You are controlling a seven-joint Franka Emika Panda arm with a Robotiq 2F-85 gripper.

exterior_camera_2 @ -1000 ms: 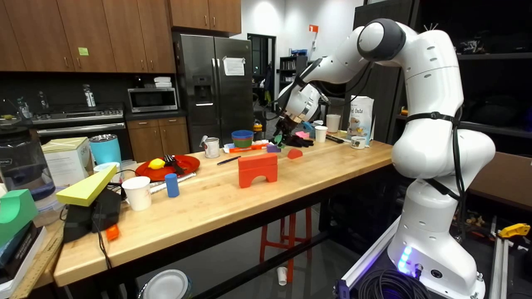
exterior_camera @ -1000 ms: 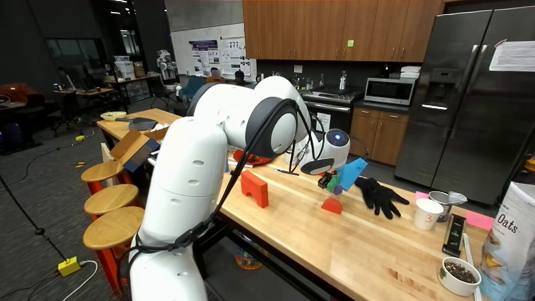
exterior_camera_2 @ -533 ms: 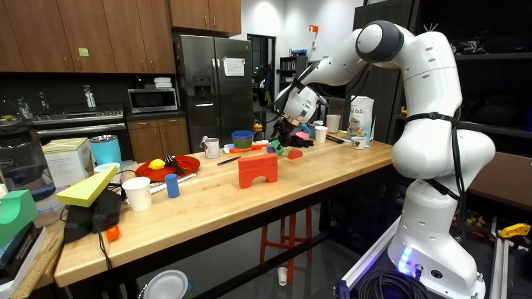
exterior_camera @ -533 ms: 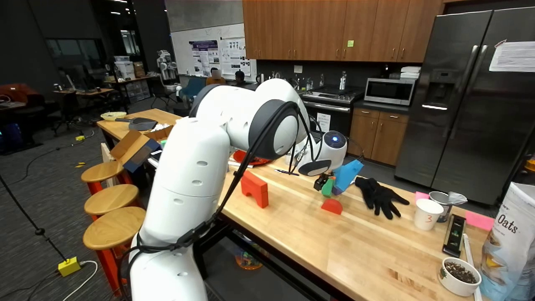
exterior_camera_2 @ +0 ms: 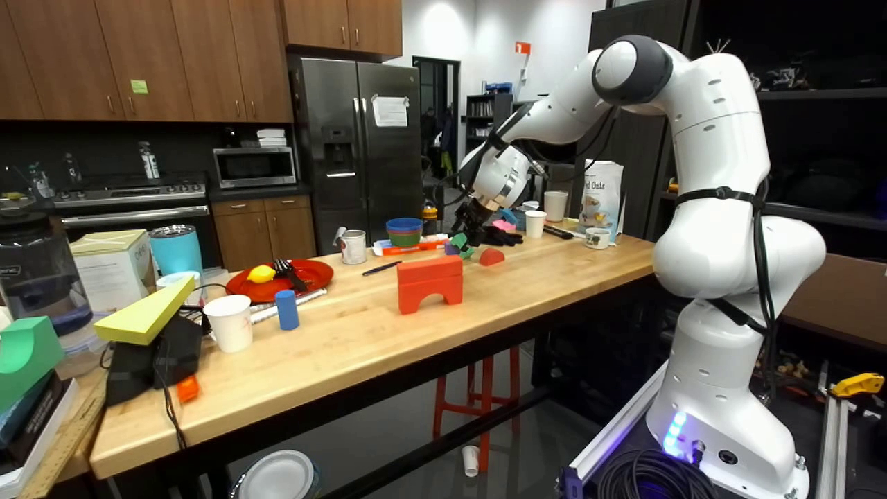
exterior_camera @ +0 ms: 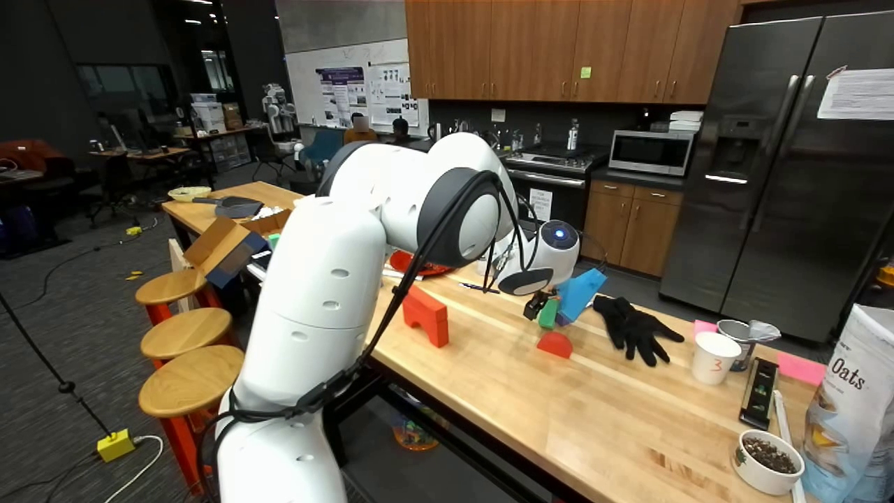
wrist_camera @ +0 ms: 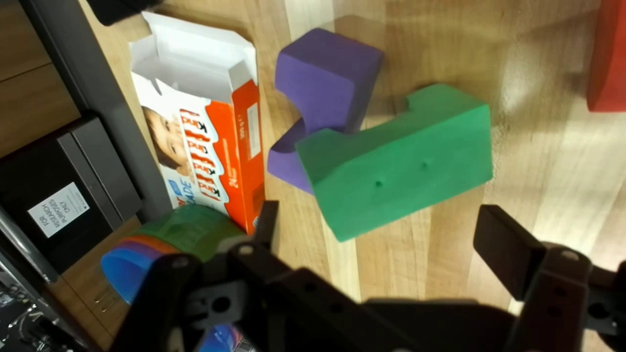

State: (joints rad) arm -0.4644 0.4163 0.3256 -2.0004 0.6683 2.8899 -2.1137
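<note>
Standing wide apart, the two jaws are near one green block (wrist_camera: 406,176), one purple block (wrist_camera: 325,93) and one carton (wrist_camera: 215,142).

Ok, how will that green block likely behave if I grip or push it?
The matte face and two small pits of the green block suggest foam: probably light, with a little give under the fingers. Its flat faces make rolling unlikely. In the wrist view one end overlaps the purple block, so a push may shift both.
</note>
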